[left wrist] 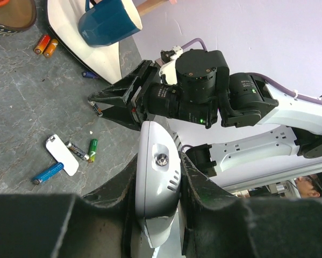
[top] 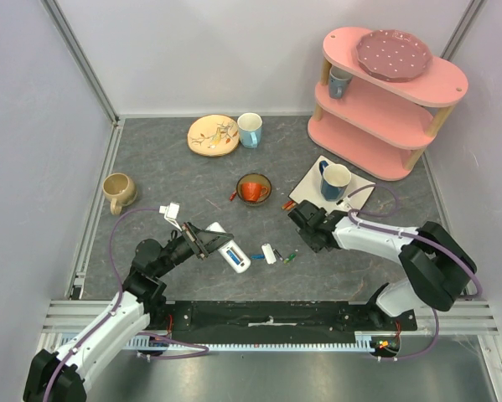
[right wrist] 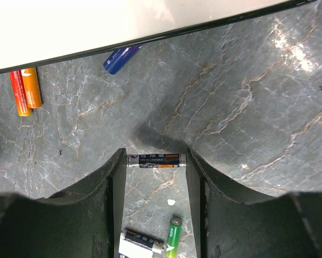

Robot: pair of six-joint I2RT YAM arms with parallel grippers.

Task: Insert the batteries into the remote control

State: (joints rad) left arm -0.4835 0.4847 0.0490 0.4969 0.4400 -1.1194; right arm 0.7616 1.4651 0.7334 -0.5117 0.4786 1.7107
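Note:
My left gripper (left wrist: 158, 180) is shut on the white remote control (left wrist: 158, 177), holding it by its sides well above the table, with one end of the remote (top: 232, 253) sticking out past the fingers. My right gripper (right wrist: 156, 161) is shut on a dark battery (right wrist: 156, 160), gripped end to end between its fingertips and casting a shadow on the table. On the table between the arms lie a blue battery (left wrist: 48, 173), a green battery (left wrist: 92, 149) and a dark battery (left wrist: 77, 151) beside a small white cover (left wrist: 62, 155).
An orange and a red battery (right wrist: 26, 90) and another blue battery (right wrist: 121, 58) lie by the white square plate (top: 355, 194) that carries a blue mug (top: 334, 180). A brown bowl (top: 253, 189), a beige mug (top: 118, 193), a patterned plate (top: 213, 135) and a pink shelf (top: 385, 100) stand farther back.

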